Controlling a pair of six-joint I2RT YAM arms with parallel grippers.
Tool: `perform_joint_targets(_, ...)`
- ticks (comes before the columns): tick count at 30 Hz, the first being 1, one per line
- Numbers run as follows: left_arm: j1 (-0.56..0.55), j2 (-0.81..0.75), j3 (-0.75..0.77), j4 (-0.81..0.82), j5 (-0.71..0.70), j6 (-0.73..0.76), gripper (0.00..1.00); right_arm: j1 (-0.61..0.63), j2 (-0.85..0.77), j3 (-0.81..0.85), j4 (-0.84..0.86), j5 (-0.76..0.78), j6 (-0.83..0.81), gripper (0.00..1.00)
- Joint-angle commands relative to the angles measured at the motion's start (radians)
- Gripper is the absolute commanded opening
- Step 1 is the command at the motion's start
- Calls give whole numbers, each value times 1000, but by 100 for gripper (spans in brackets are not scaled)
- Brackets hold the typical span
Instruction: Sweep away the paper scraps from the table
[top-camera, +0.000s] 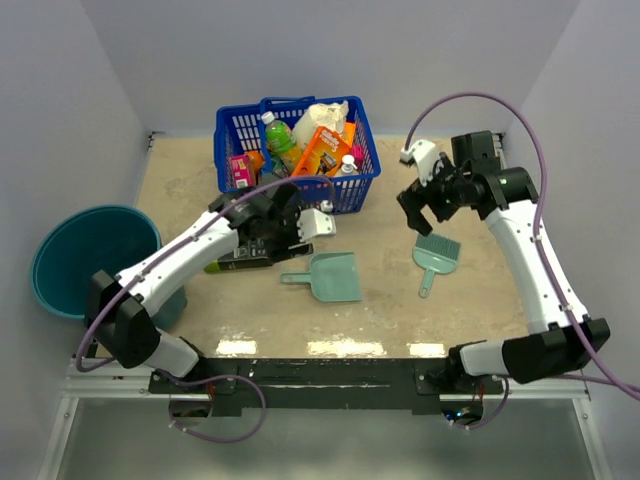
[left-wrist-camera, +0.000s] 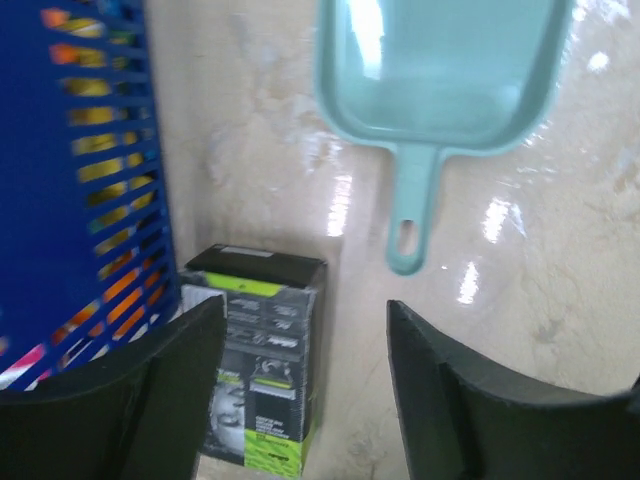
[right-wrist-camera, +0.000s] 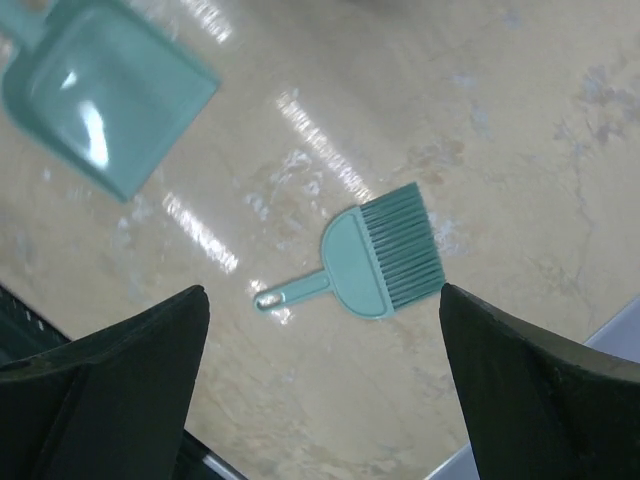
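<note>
My left gripper (top-camera: 310, 222) hangs wide open at centre left of the top view, over the table (top-camera: 480, 300). Its wrist view shows a black-and-green packet (left-wrist-camera: 262, 360) at the bottom edge, which my arm largely hides from above. The dustpan (left-wrist-camera: 440, 70) lies at the top and a blue basket (left-wrist-camera: 80, 180) at left. My right gripper (top-camera: 428, 215), also spread wide, hovers at upper right. Its wrist view centres the brush (right-wrist-camera: 385, 250). Only the top view shows the teal bucket (top-camera: 85, 255), far left. I cannot make out the paper scraps in any view.

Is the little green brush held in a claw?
No, the brush lies flat on the table, untouched, with the right claw open above it.
</note>
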Motion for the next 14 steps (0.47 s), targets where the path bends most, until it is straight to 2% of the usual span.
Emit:
perform_joint_targets(1, 112, -63, 100, 76, 52, -162, 100, -3, 98, 95, 195, 260, 562, 99)
perform_joint_targets(3, 156, -101, 86, 175, -38, -248, 100, -4, 124, 138, 224, 325, 608, 99)
perform_joint_targets(5, 192, -129, 66, 244, -83, -271, 100, -3, 141, 187, 233, 363, 634, 99)
perform_joint_targets(8, 231, -152, 55, 277, -106, -317, 100, -4, 163, 233, 259, 395, 646, 99)
perform_joint_targets(13, 284, -138, 127, 318, -124, -403, 100, -3, 183, 320, 334, 440, 631, 99)
perform_joint_targets(14, 293, -130, 162, 344, -167, -417, 100, -4, 183, 336, 356, 455, 620, 99)
